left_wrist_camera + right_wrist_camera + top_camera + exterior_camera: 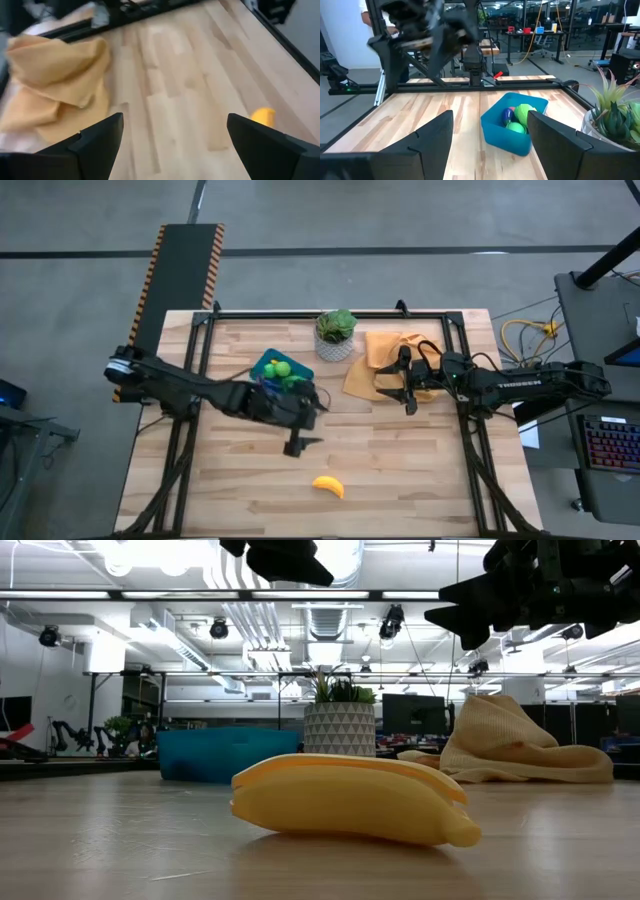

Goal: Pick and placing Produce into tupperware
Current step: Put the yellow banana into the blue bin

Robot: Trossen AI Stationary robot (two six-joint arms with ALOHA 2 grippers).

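1. My left gripper (303, 427) hangs above the pale wooden tabletop (400, 470), just in front of the shallow blue-teal plastic tupperware (268, 364); its fingers (95, 140) are spread wide, nothing between them.
2. The tupperware sits toward the back of the table and holds green round produce pieces (283, 370) plus a purple one (507, 115).
3. The yellow toy banana (329, 486) lies alone near the table's front edge, bare wood all around it.
4. My right gripper (405, 385) hovers over the crumpled orange-yellow cloth (378, 350), jaws parted and empty.
5. The leafy green plant in a white patterned pot (336, 335) stands between tupperware and cloth, near the back rail.
6. Front half of the table has plenty of room.
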